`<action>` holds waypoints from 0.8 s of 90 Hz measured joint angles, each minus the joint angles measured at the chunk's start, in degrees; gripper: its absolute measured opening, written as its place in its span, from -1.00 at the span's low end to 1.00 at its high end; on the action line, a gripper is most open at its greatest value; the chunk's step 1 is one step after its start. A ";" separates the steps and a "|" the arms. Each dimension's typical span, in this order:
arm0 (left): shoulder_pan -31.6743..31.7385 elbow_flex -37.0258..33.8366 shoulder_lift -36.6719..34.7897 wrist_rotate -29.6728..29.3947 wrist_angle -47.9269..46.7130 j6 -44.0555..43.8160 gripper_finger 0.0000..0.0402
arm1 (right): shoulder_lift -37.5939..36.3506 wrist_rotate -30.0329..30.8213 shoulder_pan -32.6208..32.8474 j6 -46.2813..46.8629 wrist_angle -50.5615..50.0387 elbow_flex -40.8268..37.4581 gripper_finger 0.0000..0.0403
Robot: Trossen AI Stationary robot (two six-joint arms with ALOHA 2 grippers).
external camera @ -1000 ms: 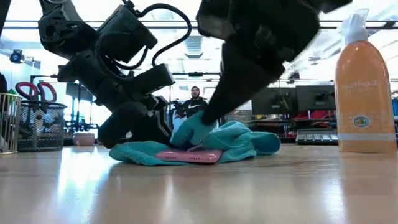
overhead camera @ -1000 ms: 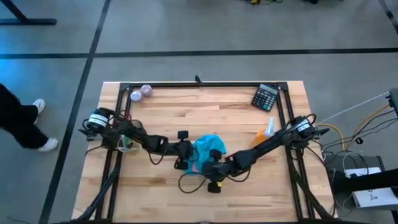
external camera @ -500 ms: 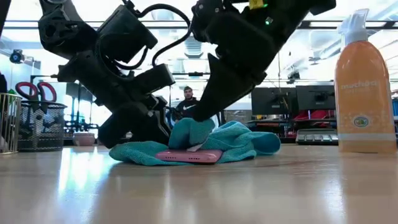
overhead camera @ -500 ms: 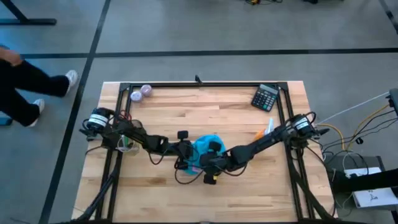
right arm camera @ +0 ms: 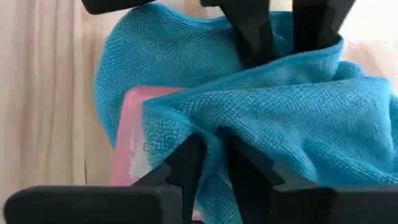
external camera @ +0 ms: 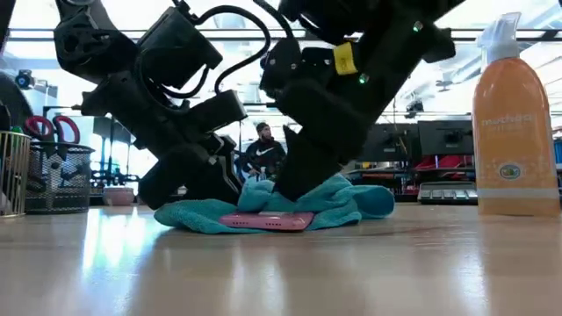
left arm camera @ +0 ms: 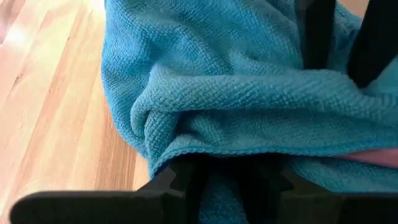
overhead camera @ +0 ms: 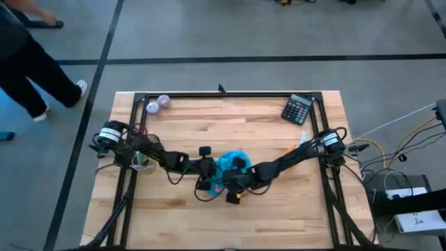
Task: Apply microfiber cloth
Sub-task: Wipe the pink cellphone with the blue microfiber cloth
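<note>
The microfiber cloth [overhead camera: 230, 167] lies bunched near the middle of the wooden table [overhead camera: 272, 209], draped over a pink-cased phone [external camera: 266, 220] whose edge shows beneath the folds in the low view and whose pink back shows again in the right wrist view. Both arms meet at the phone. The left gripper [left arm camera: 229, 180] sits at the cloth's edge on the side away from the orange spray bottle [external camera: 515, 123], its fingers closed to a narrow gap with a fold of teal fabric pinched between them. The right gripper [right arm camera: 214, 155] comes in from the bottle's side and has likewise nipped a ridge of cloth just above the phone's pink surface, its fingers nearly together on the fabric. The step in hand looks like the wiping itself: cloth is on the phone and both grippers have hold of it. The next move probably calls for one arm to anchor the cloth or phone while the other drags fabric across the phone with light downward pressure, keeping the phone from sliding on the smooth wood.
</note>
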 joint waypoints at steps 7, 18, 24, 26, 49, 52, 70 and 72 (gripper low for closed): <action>-0.02 -0.16 0.00 0.00 0.11 -0.02 -0.63 | 0.13 -0.68 0.56 0.54 -0.43 0.05 -0.74; -0.02 -0.26 0.00 0.00 0.15 -0.03 -0.63 | 0.13 -0.68 2.24 1.71 -0.27 0.03 -0.82; -0.02 -0.27 0.00 0.00 0.28 -0.02 -0.63 | 0.13 -1.24 3.33 1.92 0.14 0.00 -0.85; -0.02 -0.29 -0.01 0.01 0.36 -0.02 -0.63 | 0.13 -1.54 3.64 1.93 0.20 0.00 -0.86; -0.02 -0.31 -0.01 0.05 0.39 -0.03 -0.63 | -1.45 -3.37 4.55 3.29 -4.09 -0.04 -0.92; -0.02 -0.31 0.00 0.07 0.39 -0.04 -0.63 | -1.88 -3.50 4.55 3.17 -4.40 -0.09 -0.92; -0.02 -0.33 -0.02 0.07 0.39 -0.02 -0.63 | -3.71 -4.14 4.72 2.39 -6.39 -0.28 -0.91; -0.02 -0.33 -0.02 0.07 0.39 -0.02 -0.63 | -3.76 -4.12 4.74 2.39 -6.32 -0.27 -0.92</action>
